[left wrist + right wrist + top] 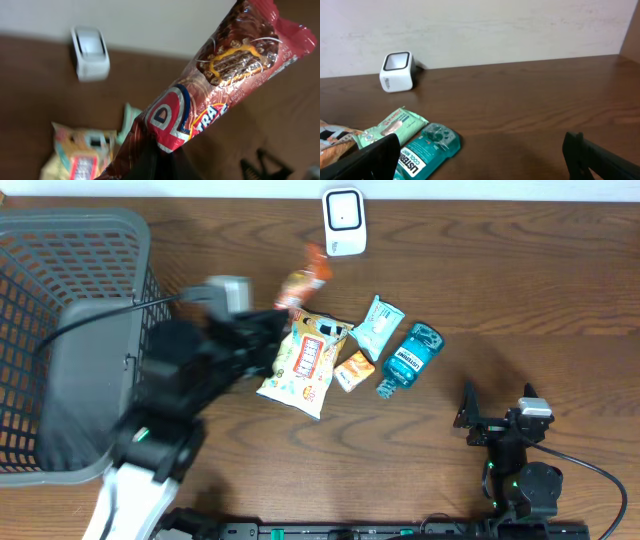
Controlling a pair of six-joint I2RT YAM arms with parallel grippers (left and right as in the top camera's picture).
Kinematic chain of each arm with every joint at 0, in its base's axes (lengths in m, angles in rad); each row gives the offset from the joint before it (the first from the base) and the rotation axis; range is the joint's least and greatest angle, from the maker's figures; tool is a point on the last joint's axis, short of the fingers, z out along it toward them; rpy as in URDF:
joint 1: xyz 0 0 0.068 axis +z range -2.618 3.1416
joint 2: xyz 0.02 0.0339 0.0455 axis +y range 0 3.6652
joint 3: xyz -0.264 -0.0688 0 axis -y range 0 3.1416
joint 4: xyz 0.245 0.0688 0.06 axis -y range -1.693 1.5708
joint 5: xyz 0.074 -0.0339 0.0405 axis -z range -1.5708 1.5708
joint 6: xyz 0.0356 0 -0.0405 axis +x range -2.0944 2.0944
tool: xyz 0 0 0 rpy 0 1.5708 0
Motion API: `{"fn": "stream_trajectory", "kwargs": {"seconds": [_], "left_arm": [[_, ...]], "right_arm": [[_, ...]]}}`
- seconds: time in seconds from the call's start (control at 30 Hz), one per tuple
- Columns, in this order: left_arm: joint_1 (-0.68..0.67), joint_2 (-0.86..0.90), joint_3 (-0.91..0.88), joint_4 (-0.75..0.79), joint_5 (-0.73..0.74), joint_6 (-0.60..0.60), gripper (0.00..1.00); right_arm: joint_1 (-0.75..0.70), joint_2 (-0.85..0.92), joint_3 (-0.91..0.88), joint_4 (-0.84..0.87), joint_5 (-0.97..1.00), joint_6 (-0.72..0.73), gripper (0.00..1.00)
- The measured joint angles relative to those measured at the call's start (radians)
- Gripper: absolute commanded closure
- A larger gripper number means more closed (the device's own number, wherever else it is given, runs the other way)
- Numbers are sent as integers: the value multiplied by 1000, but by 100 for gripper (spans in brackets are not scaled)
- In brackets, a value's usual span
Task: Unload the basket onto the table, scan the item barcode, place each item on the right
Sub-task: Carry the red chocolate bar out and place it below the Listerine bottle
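Left tool [281, 319] clamps chocolate bar [215, 85].

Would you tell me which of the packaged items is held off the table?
The red-brown chocolate bar, clamped in the left gripper; the snack bag, orange packet, green pouch and mouthwash bottle lie on the table.

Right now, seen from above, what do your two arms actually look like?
Both are black and blocky. The left arm has a white lower link, a grey box near its tip and a looping black cable. The right arm shows green lights, a trailing black cable and a two-pronged end effector.
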Motion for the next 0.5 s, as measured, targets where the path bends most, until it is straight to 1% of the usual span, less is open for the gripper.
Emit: {"fn": "stream_trajectory", "kwargs": {"seconds": [0.13,0.27,0.5], "left_arm": [[-138,175,0,65,-60,3,93],[-251,341,0,203,-81,0,93],[-357,570,0,388,-94,-85,93]], "right_arm": [[0,0,0,0,0,0,1],[0,0,0,0,0,0,1],[0,0,0,0,0,0,1]]}}
